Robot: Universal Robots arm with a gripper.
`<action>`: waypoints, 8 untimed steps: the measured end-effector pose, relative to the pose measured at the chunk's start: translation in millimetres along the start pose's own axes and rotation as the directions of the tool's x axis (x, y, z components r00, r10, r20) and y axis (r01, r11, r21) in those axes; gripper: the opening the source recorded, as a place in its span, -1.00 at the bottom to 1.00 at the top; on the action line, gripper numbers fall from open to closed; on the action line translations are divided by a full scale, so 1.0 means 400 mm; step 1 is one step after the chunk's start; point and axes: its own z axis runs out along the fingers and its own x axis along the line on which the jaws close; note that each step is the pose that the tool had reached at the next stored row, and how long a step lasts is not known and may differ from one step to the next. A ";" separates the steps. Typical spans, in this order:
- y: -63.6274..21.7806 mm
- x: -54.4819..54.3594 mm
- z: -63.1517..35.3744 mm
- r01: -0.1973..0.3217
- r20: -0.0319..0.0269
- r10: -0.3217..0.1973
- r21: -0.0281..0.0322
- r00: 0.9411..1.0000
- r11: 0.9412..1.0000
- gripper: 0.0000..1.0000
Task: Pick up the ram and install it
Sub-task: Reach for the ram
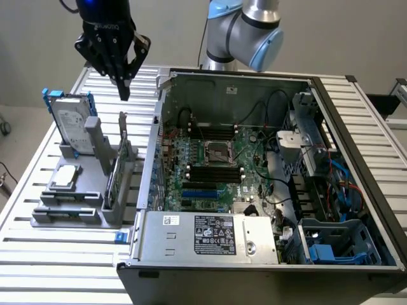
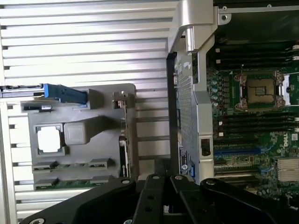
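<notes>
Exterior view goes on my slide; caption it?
Shut black gripper hovers above thin green ram stick standing in grey fixture beside open metal computer case.

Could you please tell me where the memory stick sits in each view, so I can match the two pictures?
Exterior view: the memory stick stands on edge in the grey holder, in the low slots at the end nearest the camera.
Wrist view: the memory stick, seen edge-on, sits in the slots at the holder's bottom end.
Shared landmark: the square chip lying in the holder.
</notes>
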 end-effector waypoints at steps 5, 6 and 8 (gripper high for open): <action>-0.012 0.056 0.005 0.000 0.000 0.000 0.000 1.000 1.000 -0.79; -0.014 0.068 0.006 0.000 0.000 0.000 0.000 1.000 1.000 -0.79; -0.018 0.090 0.007 0.000 0.000 0.000 0.000 1.000 1.000 -0.79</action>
